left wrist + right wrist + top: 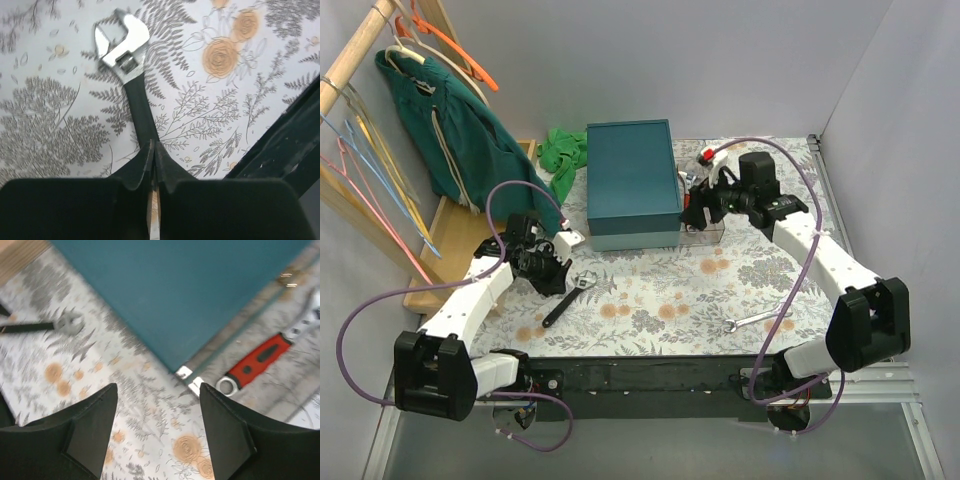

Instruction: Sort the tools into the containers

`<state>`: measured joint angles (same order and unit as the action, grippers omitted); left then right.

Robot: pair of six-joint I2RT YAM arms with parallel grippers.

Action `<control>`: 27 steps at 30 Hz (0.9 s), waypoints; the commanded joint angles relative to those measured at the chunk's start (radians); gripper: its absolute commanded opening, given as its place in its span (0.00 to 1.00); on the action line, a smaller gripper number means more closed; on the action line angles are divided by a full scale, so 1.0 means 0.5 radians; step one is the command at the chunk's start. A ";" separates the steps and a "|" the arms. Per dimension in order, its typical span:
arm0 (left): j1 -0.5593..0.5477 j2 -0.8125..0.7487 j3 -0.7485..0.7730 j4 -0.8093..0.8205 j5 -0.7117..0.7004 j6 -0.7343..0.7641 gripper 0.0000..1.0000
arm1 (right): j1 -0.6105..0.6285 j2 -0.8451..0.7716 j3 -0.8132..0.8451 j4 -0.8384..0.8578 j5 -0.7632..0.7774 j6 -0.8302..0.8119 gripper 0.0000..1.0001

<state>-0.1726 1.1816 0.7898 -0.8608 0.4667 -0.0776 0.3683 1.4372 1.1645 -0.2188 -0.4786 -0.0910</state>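
Table (660, 300) space at the far middle is taken by the teal box (632, 180), with the clear box (705, 232) just beside its right side, near the red-handled wrench (255, 360). Right gripper (157, 387) is spread, empty, over the teal box's near right corner. Left gripper (154, 145) is pressed together over the black wrench's (135, 95) handle, near the table's left edge; the handle is not pinched.

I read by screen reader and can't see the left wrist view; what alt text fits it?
The left gripper is shut over the handle of a black wrench, whose silver adjustable head points away across a floral tablecloth. A dark table edge cuts the lower right corner.
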 commanded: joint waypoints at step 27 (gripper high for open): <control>-0.412 0.358 -0.214 0.758 -0.381 -0.332 0.47 | 0.466 -0.058 -0.129 -0.075 -0.282 -0.846 0.86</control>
<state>-0.2897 1.3338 0.6979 -0.5648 0.3679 -0.1787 0.5980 1.4731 1.1248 -0.3115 -0.6662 -0.5083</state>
